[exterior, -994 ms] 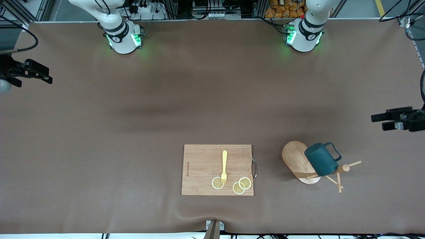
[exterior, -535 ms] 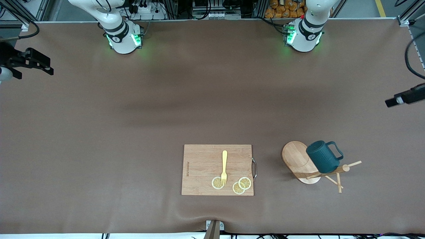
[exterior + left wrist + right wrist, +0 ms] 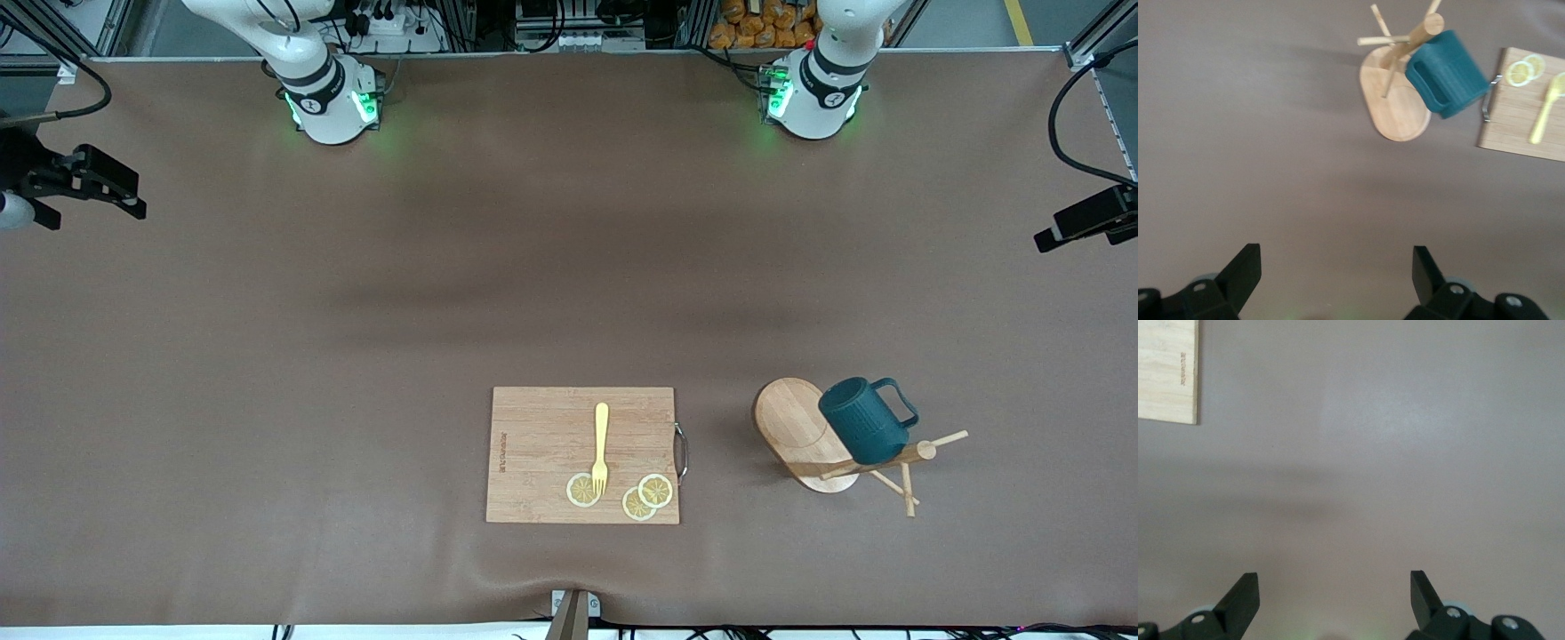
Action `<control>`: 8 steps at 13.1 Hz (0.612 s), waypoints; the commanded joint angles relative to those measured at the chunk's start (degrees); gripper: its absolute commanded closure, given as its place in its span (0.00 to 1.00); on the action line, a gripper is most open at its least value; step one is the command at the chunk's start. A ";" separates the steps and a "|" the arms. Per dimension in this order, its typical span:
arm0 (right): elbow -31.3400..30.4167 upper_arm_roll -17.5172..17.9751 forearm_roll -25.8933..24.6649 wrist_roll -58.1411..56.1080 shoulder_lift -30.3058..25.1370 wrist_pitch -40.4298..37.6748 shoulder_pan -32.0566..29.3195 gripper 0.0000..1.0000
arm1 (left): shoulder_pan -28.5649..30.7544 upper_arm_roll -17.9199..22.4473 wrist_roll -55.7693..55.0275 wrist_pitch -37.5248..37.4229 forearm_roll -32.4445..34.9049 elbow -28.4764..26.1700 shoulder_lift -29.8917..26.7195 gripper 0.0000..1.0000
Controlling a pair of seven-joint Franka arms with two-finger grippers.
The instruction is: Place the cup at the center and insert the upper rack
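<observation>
The dark teal cup (image 3: 861, 430) hangs tilted on a peg of the light wooden upper rack (image 3: 796, 418), which stands on its oval base toward the left arm's end of the table. In the left wrist view, the cup (image 3: 1446, 73) and rack (image 3: 1395, 113) lie well ahead of the gripper. My left gripper (image 3: 1049, 236) hovers open over the table's edge at the left arm's end, holding nothing. My left gripper (image 3: 1336, 267) shows only bare mat between its fingers. My right gripper (image 3: 138, 197) waits open over the right arm's end; this gripper (image 3: 1335, 590) is also over bare mat.
A rectangular wooden cutting board (image 3: 542, 427) lies beside the rack, toward the table's middle and close to the front camera. On it are a yellow fork (image 3: 601, 444) and three lemon slices (image 3: 647, 496). A corner of the board (image 3: 1165, 370) appears in the right wrist view.
My left gripper has pulled away from the rack toward the table's edge and the bases' side. The cup shifted slightly on its peg. The right gripper barely moved.
</observation>
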 commanded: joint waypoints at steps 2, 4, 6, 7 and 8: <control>-0.29 0.08 -0.62 3.15 0.26 0.26 0.36 0.00 | -20.10 20.53 1.83 4.45 2.02 -9.23 -8.16 0.00; -0.46 0.08 -0.53 3.24 0.26 -0.88 0.28 0.00 | -23.74 23.83 2.27 4.91 1.94 -10.75 -9.14 0.00; -0.46 0.08 1.82 3.32 0.26 -1.59 0.36 0.00 | -27.15 26.63 2.63 3.25 2.02 -10.83 -9.58 0.00; -0.46 0.08 3.58 3.41 0.26 -1.68 0.28 0.00 | -27.96 27.52 2.63 2.28 1.94 -11.18 -10.11 0.00; -0.46 0.08 3.77 3.67 0.26 -2.11 0.28 0.00 | -29.18 27.88 2.54 1.40 1.93 -11.10 -10.20 0.00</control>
